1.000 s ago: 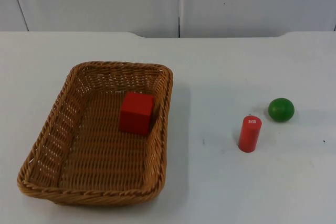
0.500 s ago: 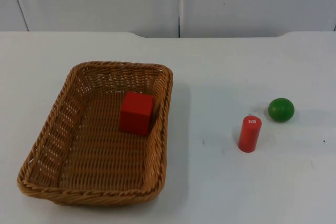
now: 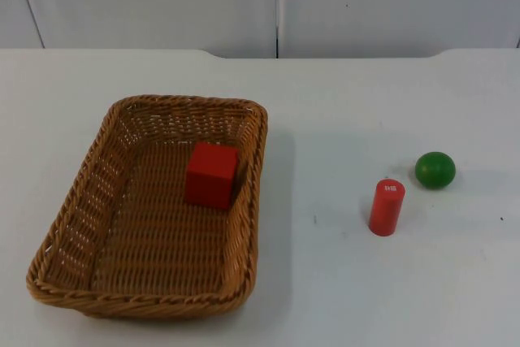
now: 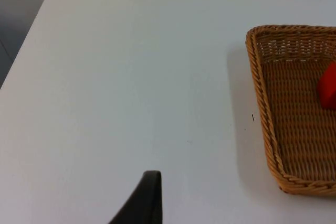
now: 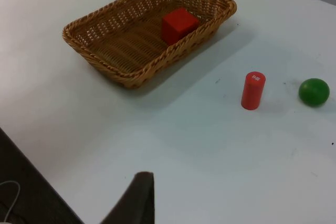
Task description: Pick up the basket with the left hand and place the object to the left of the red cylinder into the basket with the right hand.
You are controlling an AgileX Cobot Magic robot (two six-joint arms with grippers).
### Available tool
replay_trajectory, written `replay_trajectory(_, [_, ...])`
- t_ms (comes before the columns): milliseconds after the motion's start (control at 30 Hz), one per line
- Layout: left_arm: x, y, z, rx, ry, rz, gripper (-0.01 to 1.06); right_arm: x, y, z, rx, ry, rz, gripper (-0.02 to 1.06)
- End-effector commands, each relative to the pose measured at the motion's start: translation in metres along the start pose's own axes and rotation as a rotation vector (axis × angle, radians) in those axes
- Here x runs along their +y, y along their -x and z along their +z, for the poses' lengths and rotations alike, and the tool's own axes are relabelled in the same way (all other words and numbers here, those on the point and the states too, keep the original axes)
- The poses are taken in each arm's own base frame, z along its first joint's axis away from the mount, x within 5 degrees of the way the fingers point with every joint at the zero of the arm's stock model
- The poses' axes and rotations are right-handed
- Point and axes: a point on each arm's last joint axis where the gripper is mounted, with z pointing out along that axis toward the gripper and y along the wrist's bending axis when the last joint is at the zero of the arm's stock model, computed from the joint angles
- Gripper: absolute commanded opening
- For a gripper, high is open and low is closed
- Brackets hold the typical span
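A white table top [image 3: 341,282] seen from above, ending at a grey partition wall [image 3: 162,2] at the back. On the left side of the table sits a rectangular woven wicker basket [image 3: 81,201], brown, with sloping sides, resting flat on the surface. Inside it, close to its right wall and toward the far end, lies a red cube [image 3: 211,175]. Well apart to the right, a red cylinder [image 3: 387,207] stands upright on the table. Just beside it, slightly farther back and to the right, rests a green ball [image 3: 435,169], not touching the cylinder.
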Motion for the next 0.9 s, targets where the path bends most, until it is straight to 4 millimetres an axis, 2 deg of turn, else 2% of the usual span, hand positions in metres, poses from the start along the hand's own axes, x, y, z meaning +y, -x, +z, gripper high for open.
replay_trajectory(0, [0.0001, -0.0018, 0.0006, 0.005, -0.001, 0.000, 1.05, 0.0000, -0.0014, 0.0016, 0.002, -0.003, -0.005, 1.05])
replay_trajectory(867, [0.0001, -0.0018, 0.0006, 0.005, -0.001, 0.000, 1.05, 0.0000, -0.0014, 0.0016, 0.002, -0.003, 0.001, 1.05])
